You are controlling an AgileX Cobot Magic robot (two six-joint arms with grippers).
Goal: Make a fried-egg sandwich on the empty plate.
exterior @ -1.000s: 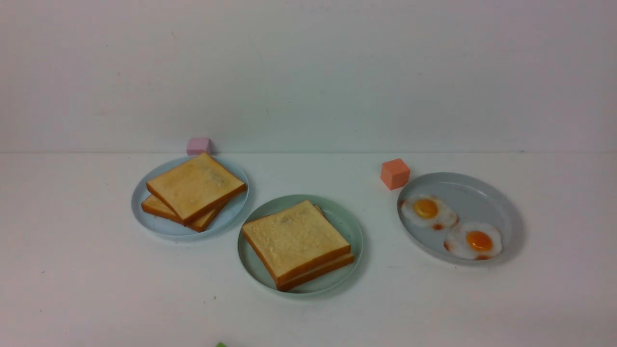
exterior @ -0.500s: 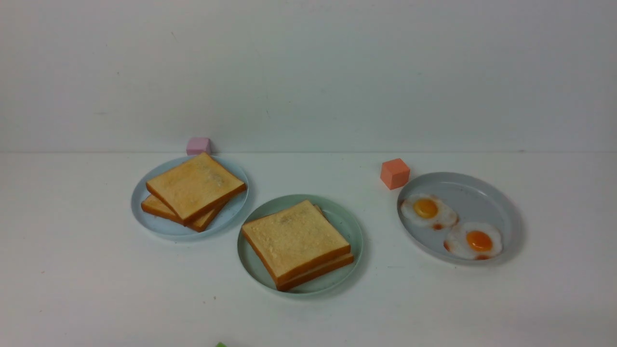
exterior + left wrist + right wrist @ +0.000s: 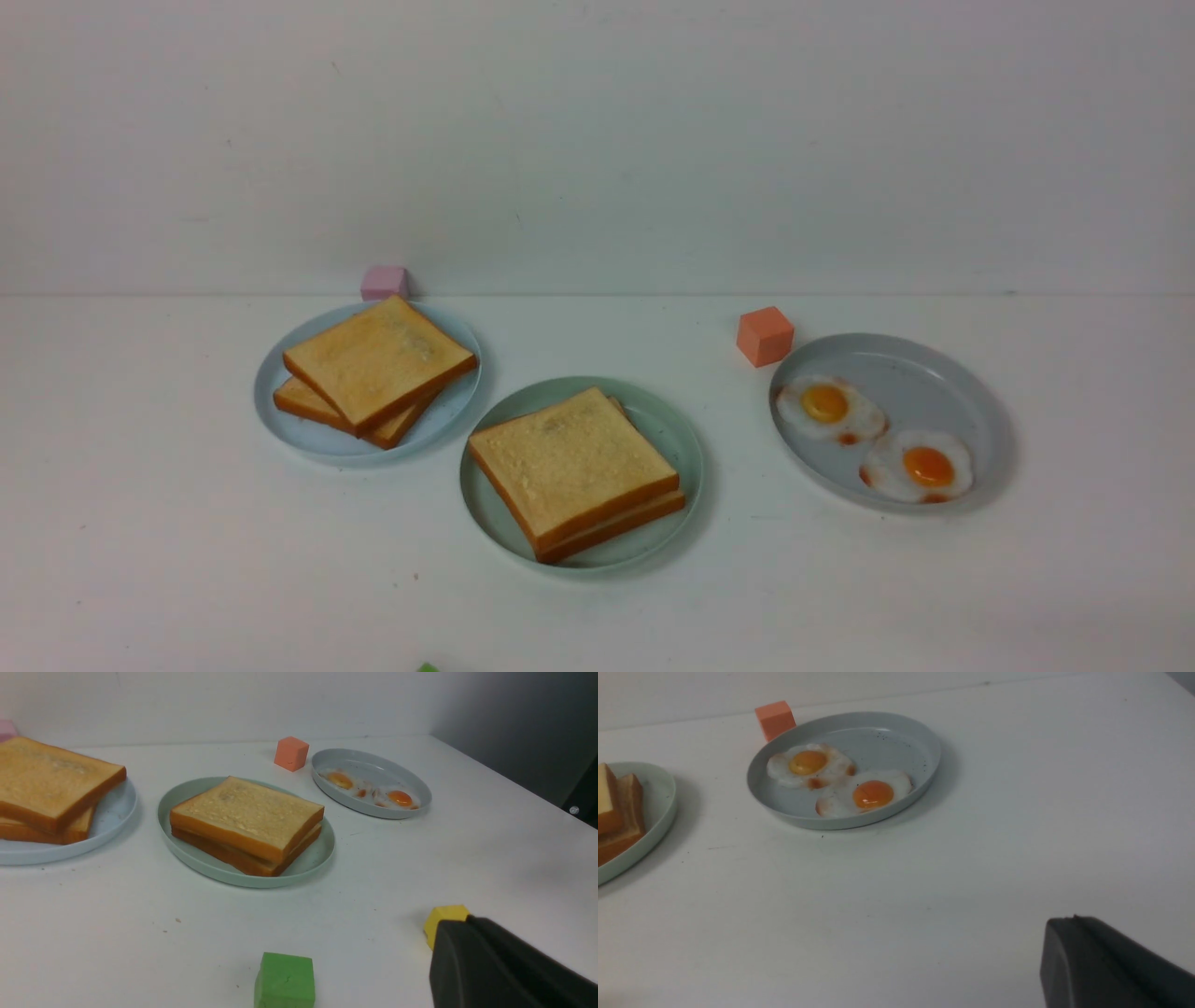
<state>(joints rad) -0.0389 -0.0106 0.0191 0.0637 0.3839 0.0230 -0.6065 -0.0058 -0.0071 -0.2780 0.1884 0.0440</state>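
Note:
The fried-egg sandwich [image 3: 574, 471] is two stacked toast slices on the pale mint-green plate [image 3: 674, 439] at the table's middle. In the left wrist view the sandwich [image 3: 247, 823] shows only a thin pale line between its slices; the egg itself is hidden. Neither gripper shows in the front view. My left gripper [image 3: 467, 926] is a dark tip with its fingers pressed together, well above the table and well short of the plate [image 3: 322, 855]. My right gripper [image 3: 1069, 926] looks the same, shut and empty, near the table's front right.
A pale blue plate [image 3: 450, 411] at the left holds two loose toast slices [image 3: 378, 364]. A grey plate [image 3: 920, 383] at the right holds two fried eggs [image 3: 829, 409]. Orange cube [image 3: 765, 336], pink cube [image 3: 385, 281], green cube [image 3: 284, 980] and yellow cube [image 3: 441, 914] lie about.

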